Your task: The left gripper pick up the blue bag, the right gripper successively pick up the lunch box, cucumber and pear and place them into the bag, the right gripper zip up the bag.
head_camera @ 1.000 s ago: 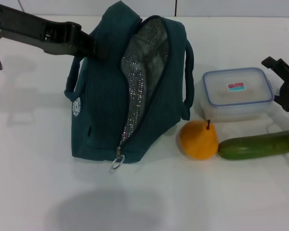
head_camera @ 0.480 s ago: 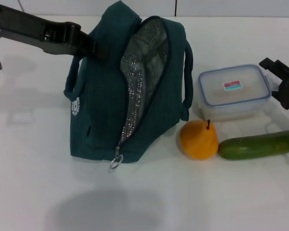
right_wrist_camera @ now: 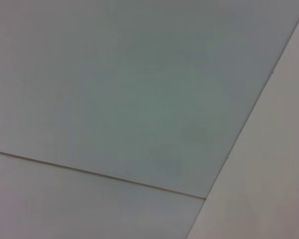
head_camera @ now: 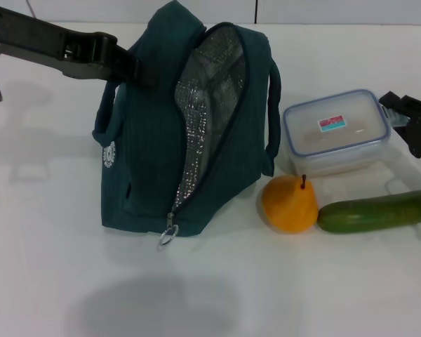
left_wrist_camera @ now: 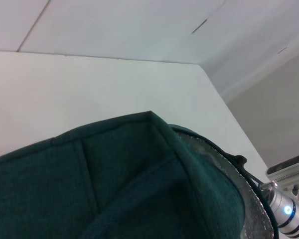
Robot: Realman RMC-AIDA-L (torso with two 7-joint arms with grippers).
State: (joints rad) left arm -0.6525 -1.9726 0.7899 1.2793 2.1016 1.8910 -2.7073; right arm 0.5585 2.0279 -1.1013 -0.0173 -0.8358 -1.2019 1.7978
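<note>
From the head view, the blue bag (head_camera: 186, 133) is seen standing upright on the white table (head_camera: 49, 232), mouth unzipped so the silver lining shows, with the zipper ring hanging down at its front bottom corner. The left gripper (head_camera: 137, 68) comes in from the left side and is clamped on the upper left edge of the bag, right by the near handle, holding it up. Over on the right, the lunch box (head_camera: 335, 130) is turned at a slight angle and still rests on the table, just beside the bag's far handle. The right gripper (head_camera: 407, 116) sits at the right end of the box, touching its rim; whether the box is actually pinched between the fingers can't be told from here. The pear (head_camera: 289, 203) is sitting on the table in front of the box, stem up, and the cucumber (head_camera: 376, 211) is lying lengthwise with its end touching the pear's right side, both below the gripper and apart from it. In the left wrist view, mostly the teal fabric of the bag is seen up close, with a strip of foil lining along one edge and a silver arm part beyond it. In the right wrist view, only blank pale wall panels with seams are shown.
</note>
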